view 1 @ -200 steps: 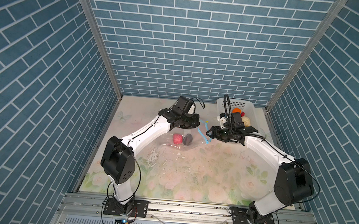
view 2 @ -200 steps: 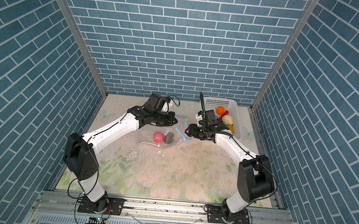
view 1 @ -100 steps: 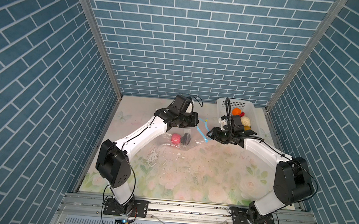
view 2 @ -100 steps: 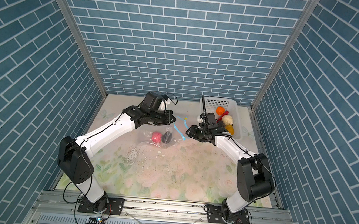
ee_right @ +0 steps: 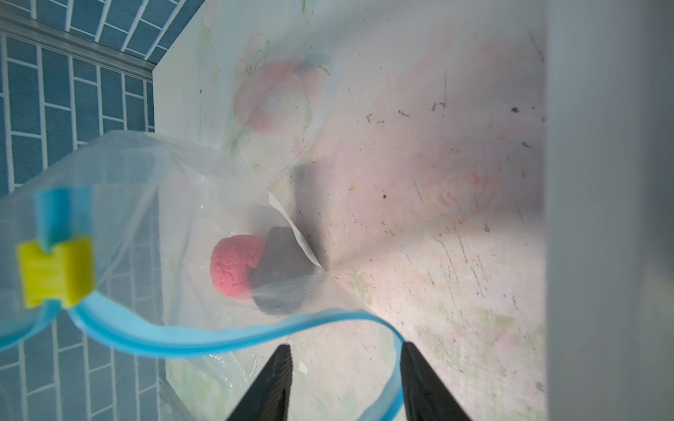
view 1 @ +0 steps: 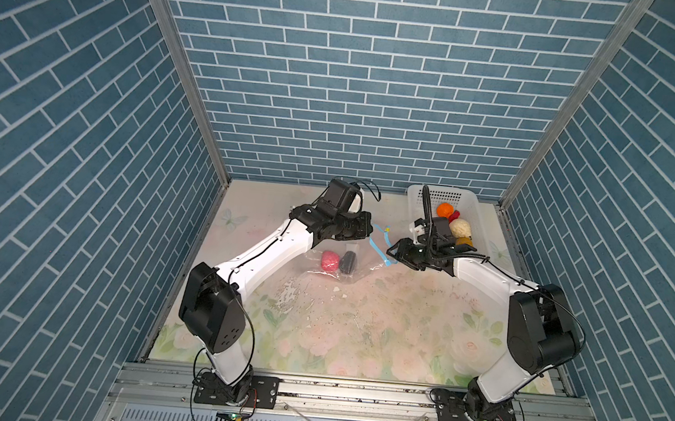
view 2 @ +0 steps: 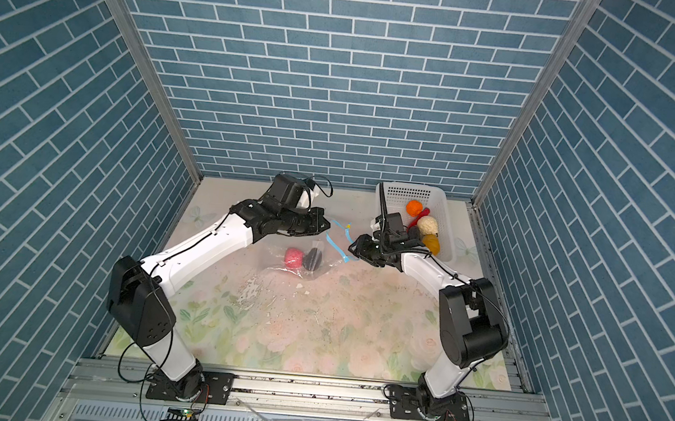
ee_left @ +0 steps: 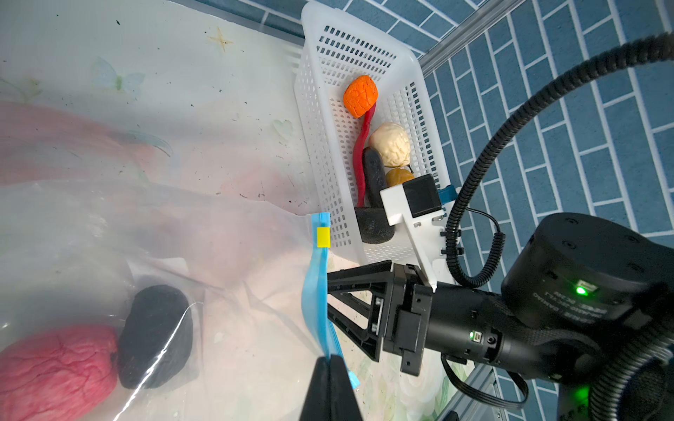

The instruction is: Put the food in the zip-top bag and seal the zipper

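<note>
The clear zip-top bag point(view 1: 360, 269) lies mid-table with a pink lump point(view 1: 329, 261) and a black lump point(view 1: 348, 261) of food inside. Its light-blue zipper point(view 1: 378, 251) is lifted, with the yellow slider point(view 1: 387, 228) at the far end. My left gripper point(ee_left: 330, 359) is shut on the zipper strip point(ee_left: 315, 291). My right gripper point(ee_right: 344, 348) is open at the strip's other end. The zipper point(ee_right: 219, 339) bends between its fingers and touches one. The rest of the food sits in the basket: orange point(ee_left: 360, 95), chili point(ee_left: 361, 153), cream point(ee_left: 392, 144), eggplant point(ee_left: 374, 175), yellow-brown point(ee_left: 399, 176) and a black lump point(ee_left: 374, 226).
The white perforated basket point(view 1: 445, 196) stands at the back right corner, right behind my right wrist. The brick walls close in on three sides. Crumbs and small plastic scraps point(view 1: 291, 295) lie on the floral mat in front of the bag.
My left gripper has held the zipper end almost still, and the bag with its two lumps has hardly shifted. My right gripper has moved in onto the strip, its jaws narrowing.
</note>
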Motion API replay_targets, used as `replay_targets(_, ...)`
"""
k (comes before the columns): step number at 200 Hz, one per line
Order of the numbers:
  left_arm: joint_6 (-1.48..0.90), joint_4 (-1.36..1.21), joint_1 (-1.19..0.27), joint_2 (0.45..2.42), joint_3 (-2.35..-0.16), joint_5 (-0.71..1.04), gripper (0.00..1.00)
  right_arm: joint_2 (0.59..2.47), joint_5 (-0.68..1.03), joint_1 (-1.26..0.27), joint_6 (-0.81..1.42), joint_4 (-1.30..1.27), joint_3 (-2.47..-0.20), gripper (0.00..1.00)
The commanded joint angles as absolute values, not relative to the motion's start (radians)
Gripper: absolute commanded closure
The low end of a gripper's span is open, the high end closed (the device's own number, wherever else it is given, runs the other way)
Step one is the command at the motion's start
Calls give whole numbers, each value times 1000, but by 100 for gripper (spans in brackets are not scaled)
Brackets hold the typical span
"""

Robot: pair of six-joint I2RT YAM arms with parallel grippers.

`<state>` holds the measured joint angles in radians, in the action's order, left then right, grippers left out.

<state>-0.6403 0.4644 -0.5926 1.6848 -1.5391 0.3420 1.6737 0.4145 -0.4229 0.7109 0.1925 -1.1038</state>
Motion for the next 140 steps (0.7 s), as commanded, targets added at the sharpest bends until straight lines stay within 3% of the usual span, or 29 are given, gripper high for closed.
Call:
replay_targets(1, -636, 445, -586, 1651, -1526, 344, 99, 1658, 414, -404, 738, 181, -1069, 50)
replay_targets(47, -639, 439, -583, 1651, -1525, 347, 99, 1672, 435, -400, 757, 153, -1053, 53)
replay_targets(140, -637, 439, -583, 1654, -1527, 342, 99, 1692, 527, -411, 828, 42, -1037, 79)
